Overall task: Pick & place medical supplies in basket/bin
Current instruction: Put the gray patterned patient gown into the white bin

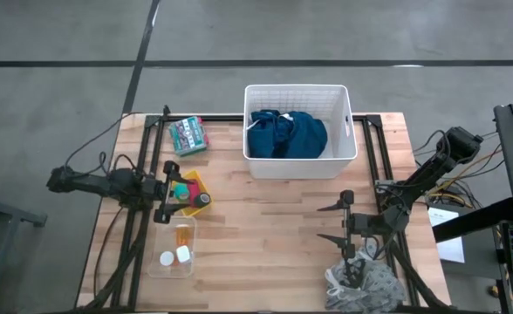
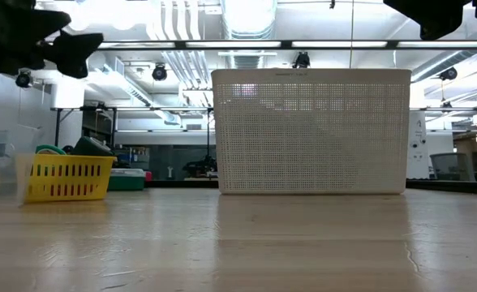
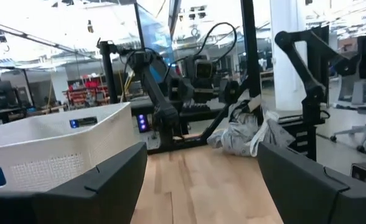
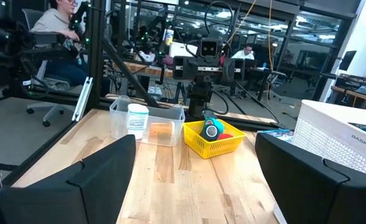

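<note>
Jaws wide and empty on both grippers, left (image 1: 171, 192) by the yellow tray (image 1: 201, 187), right (image 1: 344, 222) poised mid-tabletop; blue garment (image 1: 285, 133) already in the tub (image 1: 352, 139), so you likely reach next for the patterned cloth (image 1: 365, 285) at the near-right corner.

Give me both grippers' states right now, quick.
Left gripper: open, holding nothing, beside the yellow tray.
Right gripper: open, holding nothing, above the bare table.
</note>
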